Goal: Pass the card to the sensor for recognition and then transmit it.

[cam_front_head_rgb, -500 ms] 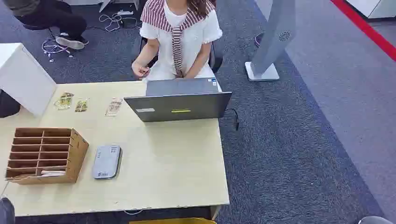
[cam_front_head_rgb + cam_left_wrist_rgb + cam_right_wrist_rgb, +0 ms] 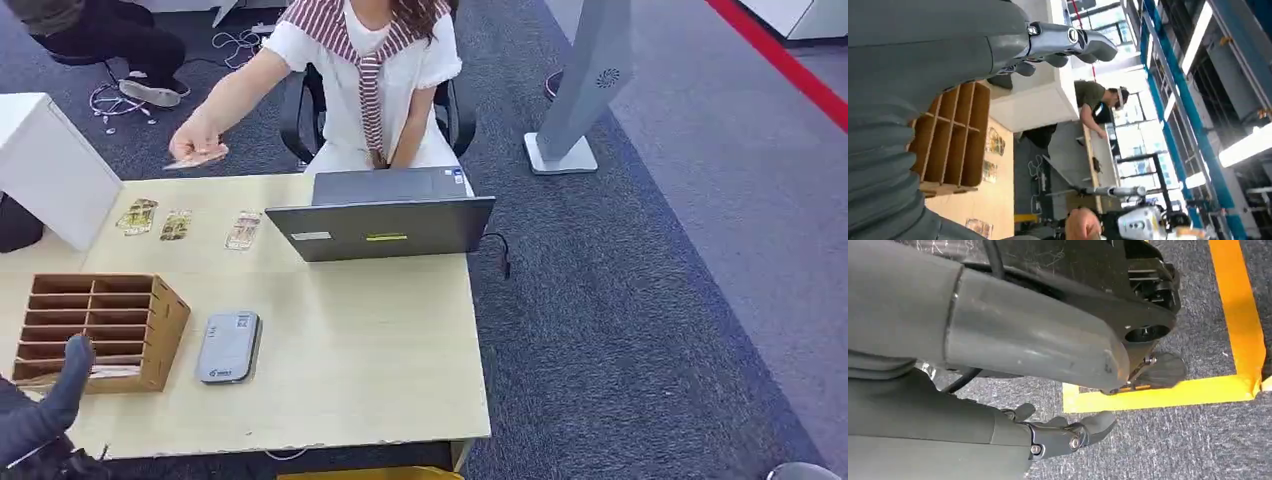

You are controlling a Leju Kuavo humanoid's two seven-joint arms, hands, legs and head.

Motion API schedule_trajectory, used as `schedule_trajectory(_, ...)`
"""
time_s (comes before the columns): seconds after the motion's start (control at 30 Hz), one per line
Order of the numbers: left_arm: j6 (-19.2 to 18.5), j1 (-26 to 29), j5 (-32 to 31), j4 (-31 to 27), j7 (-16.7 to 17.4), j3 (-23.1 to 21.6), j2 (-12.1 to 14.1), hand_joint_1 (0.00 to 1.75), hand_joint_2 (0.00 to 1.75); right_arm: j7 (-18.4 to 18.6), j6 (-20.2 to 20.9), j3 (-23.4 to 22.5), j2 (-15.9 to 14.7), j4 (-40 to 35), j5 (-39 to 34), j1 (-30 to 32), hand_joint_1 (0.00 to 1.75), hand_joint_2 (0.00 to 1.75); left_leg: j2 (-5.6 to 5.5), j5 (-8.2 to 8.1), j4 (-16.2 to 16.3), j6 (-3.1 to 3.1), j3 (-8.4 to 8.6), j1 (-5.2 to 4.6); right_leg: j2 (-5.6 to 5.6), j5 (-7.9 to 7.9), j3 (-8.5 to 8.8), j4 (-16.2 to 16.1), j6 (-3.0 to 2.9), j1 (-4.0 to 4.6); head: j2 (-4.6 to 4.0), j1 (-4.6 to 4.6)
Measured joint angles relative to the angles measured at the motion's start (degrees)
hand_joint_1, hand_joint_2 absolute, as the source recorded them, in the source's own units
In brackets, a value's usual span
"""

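Person [image 2: 375,70] seated behind the desk [image 2: 380,370] holds out a card [image 2: 195,158], thin and flat, pinched in a hand above the desk's far left edge. Left robot hand [image 2: 62,385] rises at the near left corner beside the organizer [image 2: 100,330]; fingers loosely apart, holding nothing. Right robot hand [image 2: 1068,432] hangs over carpet, fingers lightly curled, empty.

Step in hand, by my reading: take the offered card. Best approach: reach over the organizer without clipping it, meet the card flat, pinch its free edge.

Sensor [image 2: 229,346]: grey rounded slab, smooth, lying flat. Organizer: brown slotted wood. Desk: pale laminate. Laptop [image 2: 385,225]: matte grey.
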Motion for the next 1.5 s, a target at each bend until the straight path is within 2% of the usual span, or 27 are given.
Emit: schedule_trajectory(1.5, 2.27, -53.87, -49.90, 56.50, 29.15, -21.44, 17.57, 0.00, 1.75, 6.23, 2.64, 9.50, 0.42, -0.02, 7.95, -3.20, 0.00, 0.00, 0.01, 0.30, 0.03, -0.08, -0.03, 0.02, 0.02, 0.28, -0.04, 0.09, -0.19, 0.00, -0.02, 0.00)
